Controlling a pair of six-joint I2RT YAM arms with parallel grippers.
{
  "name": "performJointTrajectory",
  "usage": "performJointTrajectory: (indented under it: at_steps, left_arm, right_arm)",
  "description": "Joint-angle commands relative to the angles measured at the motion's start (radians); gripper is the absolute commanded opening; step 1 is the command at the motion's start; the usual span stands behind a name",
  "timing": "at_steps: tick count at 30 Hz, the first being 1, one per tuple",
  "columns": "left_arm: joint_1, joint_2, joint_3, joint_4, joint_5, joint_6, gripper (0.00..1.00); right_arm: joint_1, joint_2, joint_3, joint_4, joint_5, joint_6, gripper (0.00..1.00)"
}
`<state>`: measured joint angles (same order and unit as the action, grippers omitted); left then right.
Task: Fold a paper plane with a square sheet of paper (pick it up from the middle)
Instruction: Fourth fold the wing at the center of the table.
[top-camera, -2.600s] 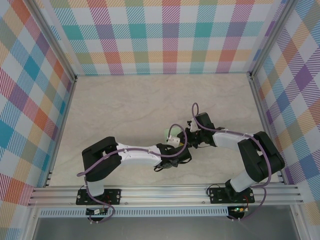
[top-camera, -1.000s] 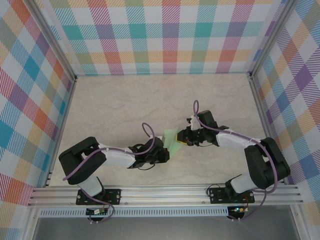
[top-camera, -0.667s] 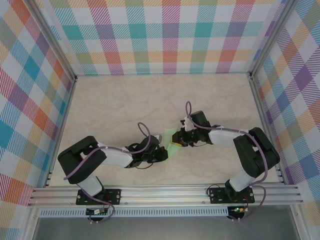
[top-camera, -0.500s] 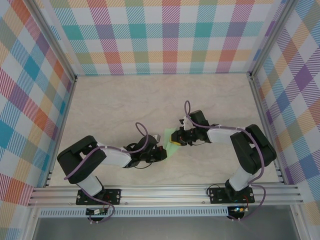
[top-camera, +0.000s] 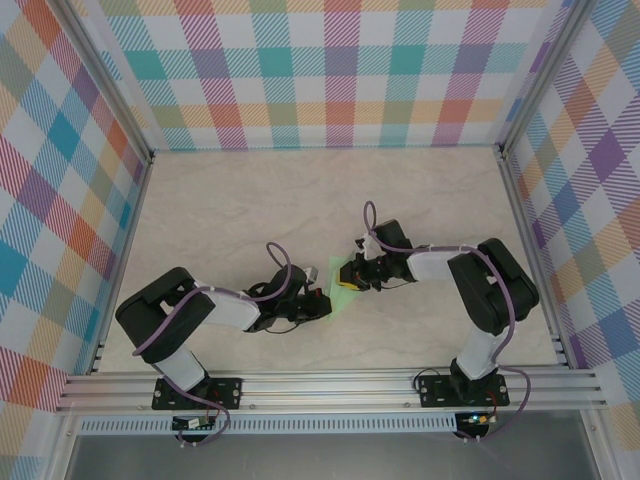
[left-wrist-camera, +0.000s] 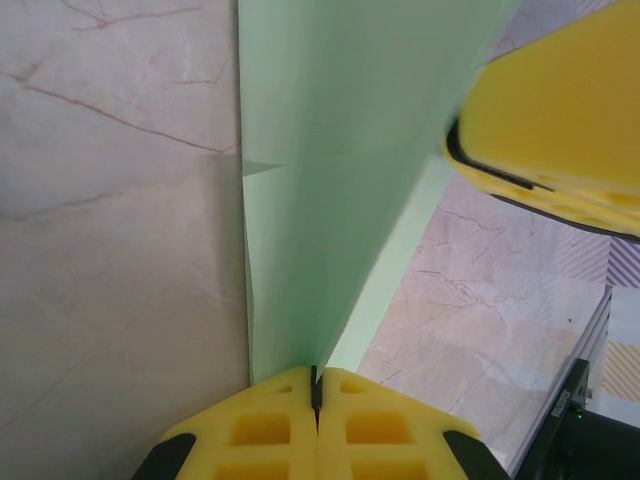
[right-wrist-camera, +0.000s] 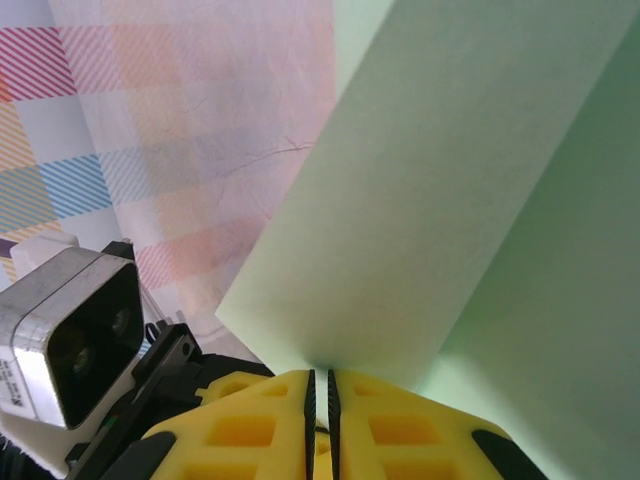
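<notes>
The left claw (left-wrist-camera: 316, 376) is pinched tight on one edge of the sheet of paper (left-wrist-camera: 330, 150), its pads together with only the paper between them. The right claw (right-wrist-camera: 320, 378) is still slightly open at the opposite side, and the partly folded sheet spans the two over the middle of the table (top-camera: 250, 200). The paper looks light, limp and easy to tear or crease wrongly; a hold close to the fold line would likely steady it best. Open tabletop lies all round, with the checked walls (top-camera: 340, 80) well apart.
</notes>
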<state>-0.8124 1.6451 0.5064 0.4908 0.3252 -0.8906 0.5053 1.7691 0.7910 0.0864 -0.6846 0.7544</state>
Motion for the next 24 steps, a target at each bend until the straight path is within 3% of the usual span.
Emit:
performJointTrajectory:
  at_steps: [1,16,24]
  left_arm:
    - [0.028,0.029,-0.008,0.028,0.032,-0.019,0.00]
    - [0.116,0.114,0.007,0.061,0.172,-0.078,0.00]
    - [0.129,0.136,0.014,0.050,0.184,-0.095,0.00]
  right_arm:
    - [0.006,0.037,0.033,0.011,0.008,0.005,0.14]
    - [0.006,0.058,0.051,-0.039,0.049,-0.012,0.14]
    - [0.007,0.049,0.063,-0.042,0.028,-0.010,0.15]
